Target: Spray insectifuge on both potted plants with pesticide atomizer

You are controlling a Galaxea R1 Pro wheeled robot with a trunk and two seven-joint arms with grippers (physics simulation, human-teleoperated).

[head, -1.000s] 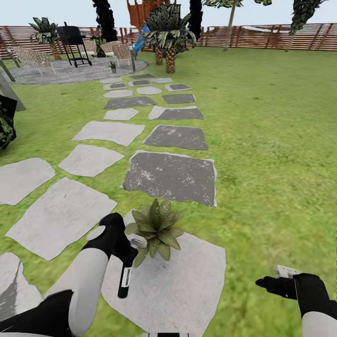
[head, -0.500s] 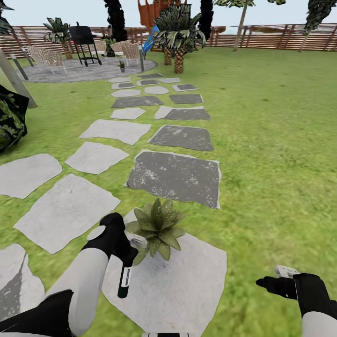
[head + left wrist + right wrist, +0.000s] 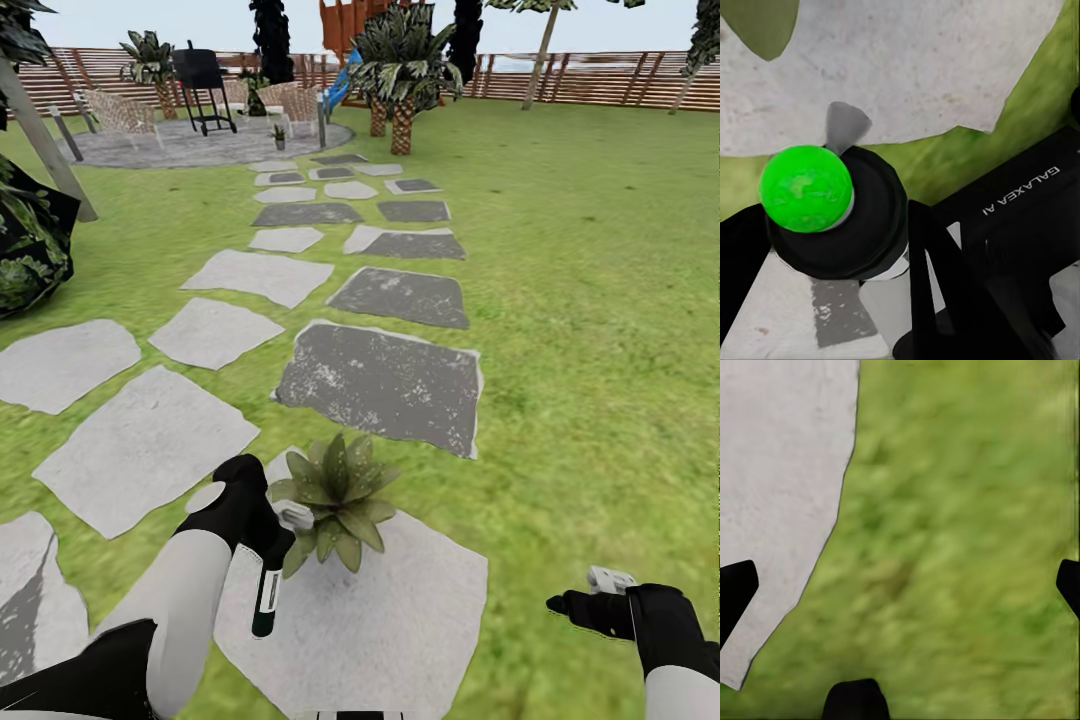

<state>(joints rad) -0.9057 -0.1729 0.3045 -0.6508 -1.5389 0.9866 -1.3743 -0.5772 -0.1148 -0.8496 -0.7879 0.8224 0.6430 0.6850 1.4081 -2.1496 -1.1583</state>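
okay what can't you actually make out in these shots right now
- Atomizer spray head: head view, hidden by the left gripper and leaves.
- Near plant pot: head view, covered by its own leaves.
- Far plant on the patio: head view, too small for detail.
- Right gripper: head view, fingers too small to tell apart; right wrist view, fingertips cut off at the edges.

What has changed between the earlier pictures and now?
The whole head view has shifted: the far patio, the grill and the stones slid rightward, so the camera turned, not the things. The left gripper still holds the atomizer beside the plant on its stone. The right gripper stays open over the grass, holding nothing.
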